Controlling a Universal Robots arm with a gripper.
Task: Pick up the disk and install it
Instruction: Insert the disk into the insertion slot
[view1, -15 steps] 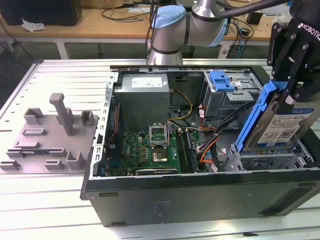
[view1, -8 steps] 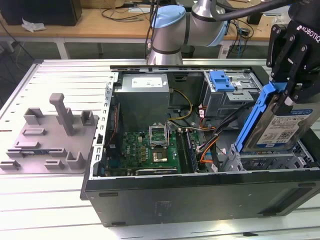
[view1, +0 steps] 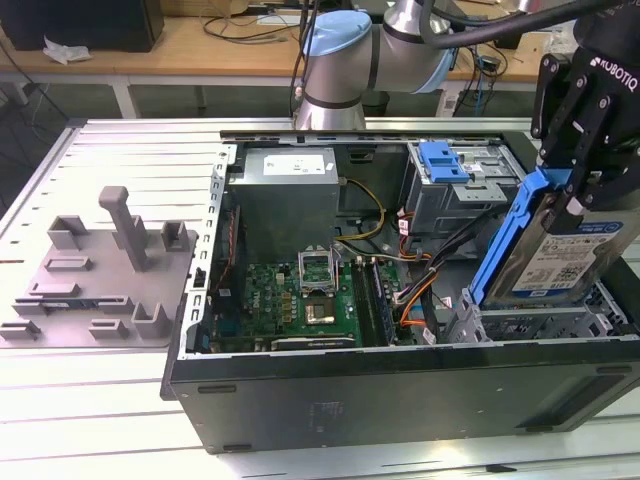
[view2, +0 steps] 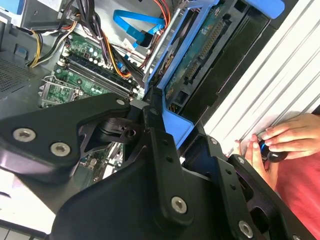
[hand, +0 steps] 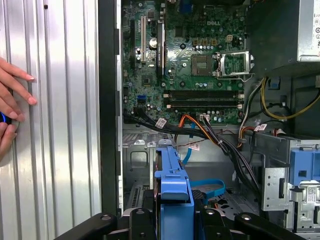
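The disk (view1: 572, 255) shows a white-and-blue printed label and stands tilted on edge over the drive bay at the exterior view's right end of the open computer case (view1: 400, 400). The gripper (view1: 578, 190) pinches its blue frame from above, fingers pressed against it. A person's hand (view2: 282, 140) rests beside the case.

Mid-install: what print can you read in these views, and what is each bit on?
On the hand, shut on the disk: a white maker's name, left unquoted.
On the disk's label: print too small to read.
On the power supply sticker: too small.
On the motherboard: a maker's mark, left unquoted; other markings too small.
On the cable tags: too small.
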